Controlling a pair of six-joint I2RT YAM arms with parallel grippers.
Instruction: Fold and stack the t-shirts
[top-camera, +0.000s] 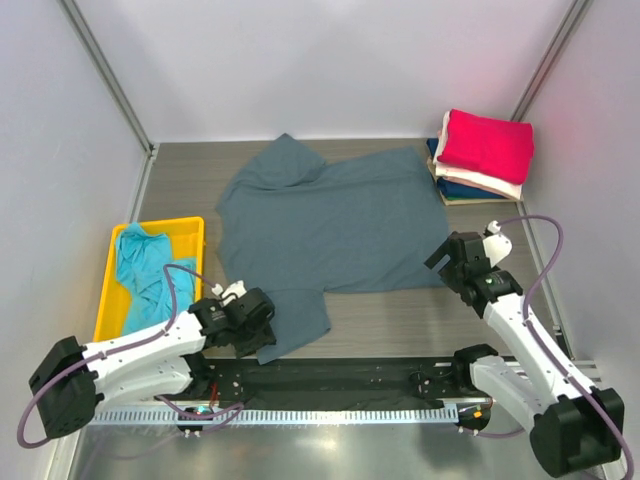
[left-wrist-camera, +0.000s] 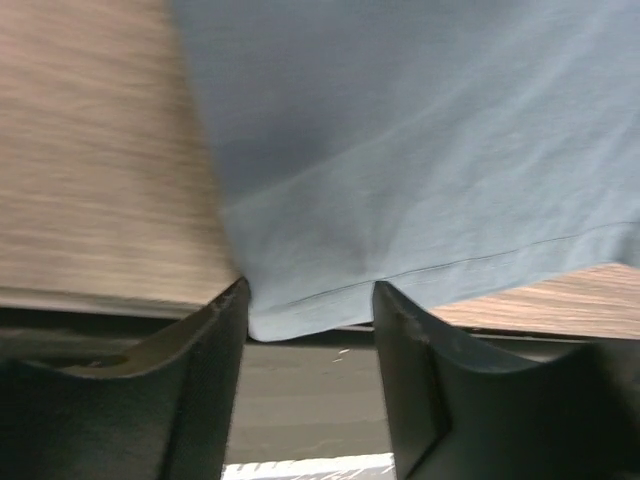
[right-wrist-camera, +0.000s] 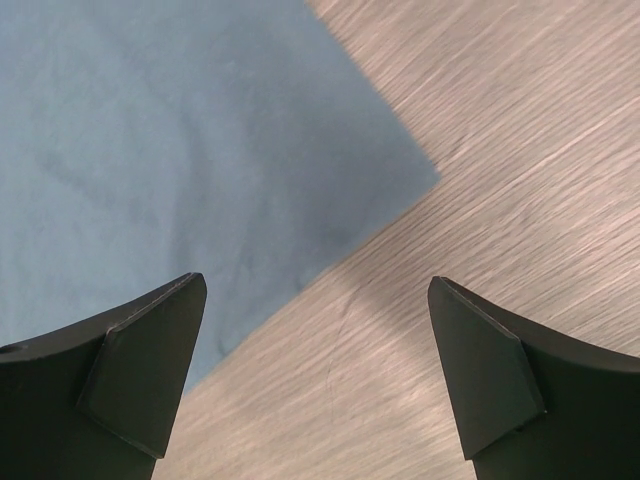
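Slate grey-blue t-shirt (top-camera: 330, 225) lies spread; the half-open left gripper (left-wrist-camera: 310, 295) straddles its near-left hem, not yet pinching. Right gripper (right-wrist-camera: 315, 290) hangs wide and empty over the near-right corner. Pinch both edges deep and squarely.

Top view bright, even overhead light, soft shadows, mild glare on the metal strip (top-camera: 300, 450), pink cast on the right wall (top-camera: 600, 120); both wrist views soft, desk (left-wrist-camera: 100, 150) grain smeared by motion blur, foreground dark.

One grey-blue t-shirt (top-camera: 330, 225), one teal t-shirt (top-camera: 145, 270), one folded stack (top-camera: 485, 145), one bin (top-camera: 190, 228).
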